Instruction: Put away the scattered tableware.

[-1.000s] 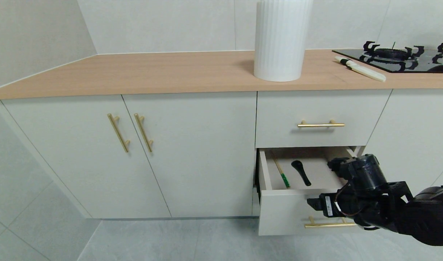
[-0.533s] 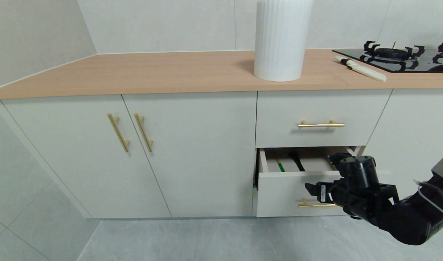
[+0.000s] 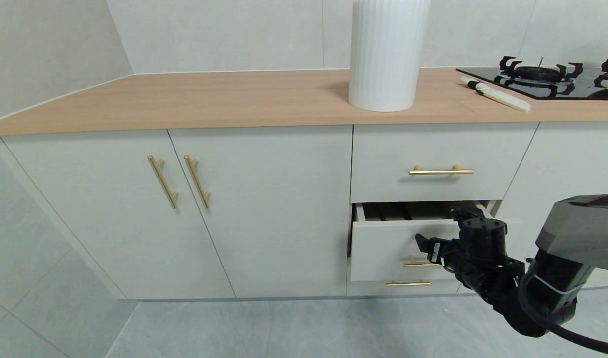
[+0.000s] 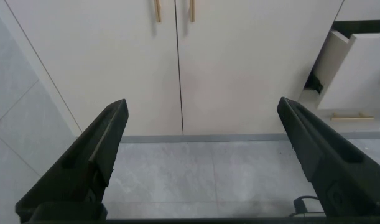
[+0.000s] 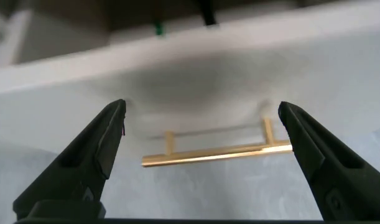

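No lettering, numbers or signs are legible.

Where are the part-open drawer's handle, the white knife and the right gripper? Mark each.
part-open drawer's handle (image 5: 217, 154), right wrist view, middle of the gold bar.
white knife (image 3: 505, 99), head view, on its blade.
right gripper (image 5: 202, 112), right wrist view, midway between its fingertips.

The left pincer (image 4: 202, 107) hangs wide open above the grey floor (image 4: 196, 177), facing white cupboard doors (image 4: 239, 62) and a part-open drawer (image 4: 367, 62).
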Motion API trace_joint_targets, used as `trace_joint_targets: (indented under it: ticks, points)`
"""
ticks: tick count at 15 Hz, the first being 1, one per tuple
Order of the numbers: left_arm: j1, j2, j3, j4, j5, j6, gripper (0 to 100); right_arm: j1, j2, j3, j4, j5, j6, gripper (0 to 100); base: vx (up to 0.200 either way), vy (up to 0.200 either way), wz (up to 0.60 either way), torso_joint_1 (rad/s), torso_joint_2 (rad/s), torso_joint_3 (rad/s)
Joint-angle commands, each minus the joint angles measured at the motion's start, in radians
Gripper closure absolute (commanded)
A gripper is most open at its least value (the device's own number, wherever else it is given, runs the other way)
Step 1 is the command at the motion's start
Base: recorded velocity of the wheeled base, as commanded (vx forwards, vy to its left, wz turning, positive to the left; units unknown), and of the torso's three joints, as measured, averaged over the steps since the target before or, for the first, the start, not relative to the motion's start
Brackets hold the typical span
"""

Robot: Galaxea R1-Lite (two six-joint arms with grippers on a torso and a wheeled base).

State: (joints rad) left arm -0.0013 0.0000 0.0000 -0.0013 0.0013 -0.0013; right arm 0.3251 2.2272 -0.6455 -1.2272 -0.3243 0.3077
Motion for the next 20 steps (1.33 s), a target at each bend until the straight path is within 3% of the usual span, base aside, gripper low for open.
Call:
trace_joint_targets:
  ticks: [1,20]
  points:
    - [0.000,0.000,0.000,0.000,0.000,0.000,0,-0.011,0.068,-0.034,-0.024,-0.018,0.001,0,0.000,0.000,0.00,0.000,0.00,0.000]
    - [0.000,0.000,0.000,0.000,0.000,0.000,0,-0.084,0.219,-0.224,-0.063,-0.133,0.033,0,0.000,0.000,0.00,0.000,0.00,0.000]
